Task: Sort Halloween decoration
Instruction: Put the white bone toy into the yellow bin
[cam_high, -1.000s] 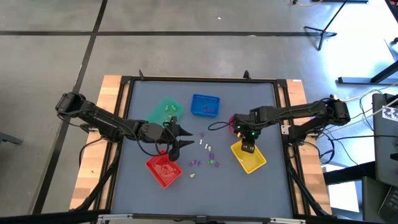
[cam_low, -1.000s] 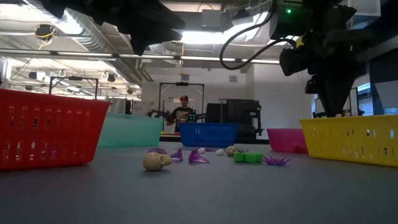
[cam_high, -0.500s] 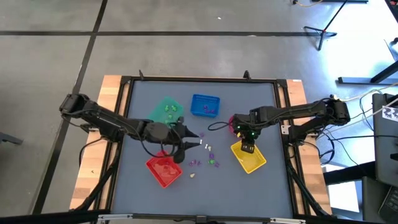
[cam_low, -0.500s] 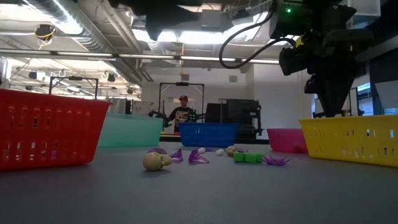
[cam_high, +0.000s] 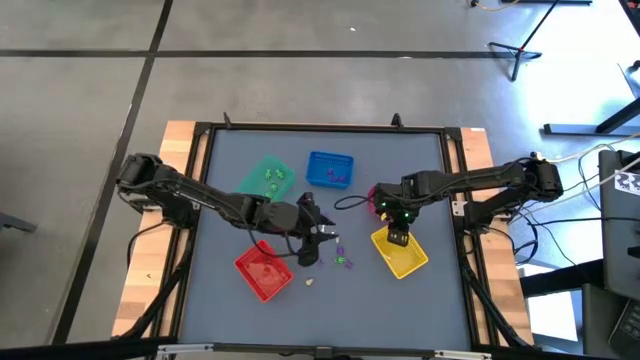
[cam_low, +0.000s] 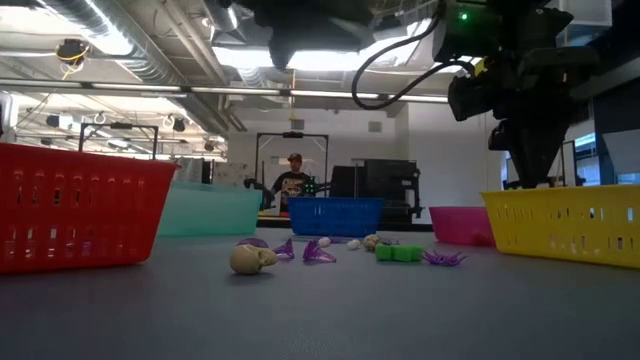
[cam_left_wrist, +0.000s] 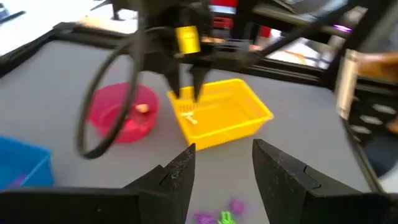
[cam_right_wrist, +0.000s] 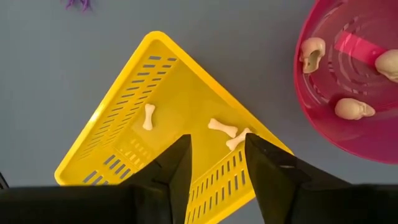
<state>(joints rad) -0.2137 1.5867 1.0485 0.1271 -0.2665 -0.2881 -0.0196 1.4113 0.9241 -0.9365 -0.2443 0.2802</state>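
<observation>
The Halloween decoration is a scatter of tiny trinkets on the grey table mat (cam_high: 400, 170): green and purple ones (cam_high: 344, 262), a pale skull (cam_low: 252, 259), purple pieces (cam_low: 320, 252) and a green one (cam_low: 400, 253). My left gripper (cam_high: 322, 236) hangs open above them, and its wrist view shows green and purple bits (cam_left_wrist: 224, 216) below its fingers. My right gripper (cam_high: 397, 236) stands open over the yellow tray (cam_right_wrist: 112, 155), which holds small bones (cam_right_wrist: 222, 127). Neither gripper holds anything.
A red tray (cam_high: 263, 273) sits at the near left, with a green tray (cam_high: 266, 178) and a blue tray (cam_high: 330, 169) farther back. The pink bowl (cam_right_wrist: 373, 81) with skulls is beside the yellow tray. A person (cam_low: 294, 178) stands in the room behind.
My left arm has reached toward the table's right, carrying its open gripper from above the red tray to above the scattered trinkets. The trinkets have stayed where they were.
</observation>
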